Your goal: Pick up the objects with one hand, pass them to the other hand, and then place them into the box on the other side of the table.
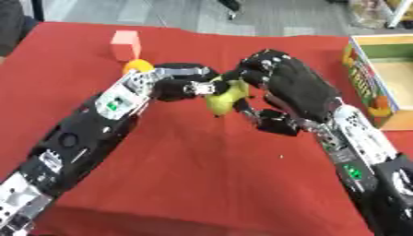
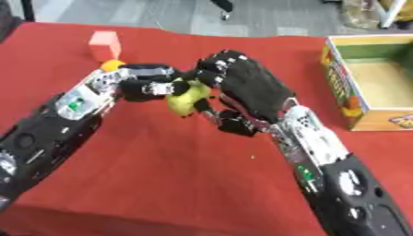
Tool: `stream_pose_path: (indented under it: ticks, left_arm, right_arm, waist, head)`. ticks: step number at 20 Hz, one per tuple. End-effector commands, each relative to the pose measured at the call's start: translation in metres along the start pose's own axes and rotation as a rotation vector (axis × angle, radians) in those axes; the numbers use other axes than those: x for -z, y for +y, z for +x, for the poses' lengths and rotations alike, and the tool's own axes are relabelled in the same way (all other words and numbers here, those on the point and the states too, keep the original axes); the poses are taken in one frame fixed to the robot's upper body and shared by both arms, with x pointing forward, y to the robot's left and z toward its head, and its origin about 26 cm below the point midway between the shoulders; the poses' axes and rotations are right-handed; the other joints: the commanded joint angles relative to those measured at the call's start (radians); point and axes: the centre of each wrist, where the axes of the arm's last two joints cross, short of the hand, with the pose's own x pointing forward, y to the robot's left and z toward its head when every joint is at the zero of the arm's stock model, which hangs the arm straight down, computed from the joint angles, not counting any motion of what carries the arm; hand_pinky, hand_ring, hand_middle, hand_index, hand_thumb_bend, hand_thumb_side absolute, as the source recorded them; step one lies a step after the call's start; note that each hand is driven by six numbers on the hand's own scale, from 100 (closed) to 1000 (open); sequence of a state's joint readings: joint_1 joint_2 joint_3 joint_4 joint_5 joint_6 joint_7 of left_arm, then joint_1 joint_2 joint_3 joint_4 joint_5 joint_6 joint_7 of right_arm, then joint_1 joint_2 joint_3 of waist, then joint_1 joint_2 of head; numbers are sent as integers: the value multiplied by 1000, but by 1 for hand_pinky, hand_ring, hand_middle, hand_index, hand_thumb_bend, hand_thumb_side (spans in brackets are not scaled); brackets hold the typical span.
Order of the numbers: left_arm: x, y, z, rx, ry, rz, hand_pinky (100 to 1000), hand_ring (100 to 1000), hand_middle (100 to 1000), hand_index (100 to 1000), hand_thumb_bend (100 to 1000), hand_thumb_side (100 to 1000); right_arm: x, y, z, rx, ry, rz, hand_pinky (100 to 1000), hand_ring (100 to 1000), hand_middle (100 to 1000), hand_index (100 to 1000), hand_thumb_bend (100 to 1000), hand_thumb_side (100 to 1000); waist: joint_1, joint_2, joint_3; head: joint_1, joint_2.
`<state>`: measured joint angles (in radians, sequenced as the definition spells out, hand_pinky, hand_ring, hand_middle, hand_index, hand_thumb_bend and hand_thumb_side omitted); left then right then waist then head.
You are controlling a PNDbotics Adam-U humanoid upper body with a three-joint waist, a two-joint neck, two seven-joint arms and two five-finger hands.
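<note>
A yellow-green fruit (image 1: 225, 97) is held above the red table, between my two hands at the middle of the view. My left hand (image 1: 179, 85) comes from the left with its fingers curled on the fruit's left side. My right hand (image 1: 295, 88) closes over it from the right, fingers curled across the top and thumb (image 1: 269, 122) below. Much of the fruit is hidden by the fingers. The open cardboard box (image 2: 339, 85) stands at the right edge of the table.
A pink-red block (image 1: 125, 44) stands at the far left, with an orange ball (image 1: 138, 66) just in front of it, close behind my left wrist. The red cloth (image 1: 202, 175) covers the table. Something orange is printed on the box's side by its near corner (image 1: 379, 105).
</note>
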<state>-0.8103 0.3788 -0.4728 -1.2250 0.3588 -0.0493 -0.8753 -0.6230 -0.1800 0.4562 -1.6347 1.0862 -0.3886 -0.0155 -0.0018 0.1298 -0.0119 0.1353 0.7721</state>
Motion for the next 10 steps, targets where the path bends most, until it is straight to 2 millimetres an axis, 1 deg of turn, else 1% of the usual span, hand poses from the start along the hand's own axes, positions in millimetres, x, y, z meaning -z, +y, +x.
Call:
stream_pose_path:
  ticks: [1, 2, 3, 4, 5, 6, 7, 8, 10]
  left_arm:
    - [7, 2, 14, 46, -18, -23, 676, 497, 424, 549, 125, 657]
    - [6, 3, 14, 48, -17, -22, 676, 497, 424, 549, 125, 657]
    - [6, 3, 14, 51, -14, -20, 681, 509, 449, 582, 172, 650]
    - [4, 4, 14, 56, -10, -16, 681, 509, 449, 582, 172, 650]
    - [2, 5, 14, 62, -8, -12, 684, 517, 461, 598, 214, 645]
    - [1, 6, 13, 66, -5, -8, 684, 517, 461, 598, 214, 645]
    - [-1, 7, 13, 71, -2, -6, 695, 535, 481, 624, 278, 656]
    - [-4, 8, 12, 77, 1, -5, 701, 543, 491, 638, 310, 661]
    - [-9, 11, 10, 94, 8, -3, 720, 575, 525, 694, 415, 674]
  right_arm:
    - [3, -2, -1, 30, 6, -49, 674, 618, 476, 649, 100, 100]
    - [3, -1, -1, 35, 8, -55, 674, 618, 476, 649, 100, 100]
    - [3, -2, -1, 41, 10, -66, 663, 601, 422, 589, 100, 100]
    - [3, -2, -1, 50, 14, -85, 663, 601, 422, 589, 100, 100]
    - [3, -2, -2, 58, 17, -98, 662, 599, 409, 578, 100, 100]
    - [2, -2, -2, 64, 20, -107, 662, 599, 409, 578, 100, 100]
    - [2, -1, -2, 69, 23, -113, 660, 598, 401, 571, 100, 100]
    - [2, -1, -3, 73, 26, -118, 660, 598, 400, 570, 100, 100]
    - [1, -1, -3, 78, 33, -125, 659, 598, 398, 564, 100, 100]
  waist:
    - [12, -29, 1]
    - [12, -29, 1]
    - [12, -29, 0]
    - [12, -29, -1]
    - [13, -28, -2]
    - [13, -28, -2]
    - [13, -28, -3]
    - [13, -28, -4]
    - [14, -27, -6]
  head:
    - [2, -2]
    - [2, -2]
    - [2, -2]
    - [2, -2]
    - [2, -2]
    - [2, -2]
    - [1, -2]
    - [2, -2]
    - [3, -2]
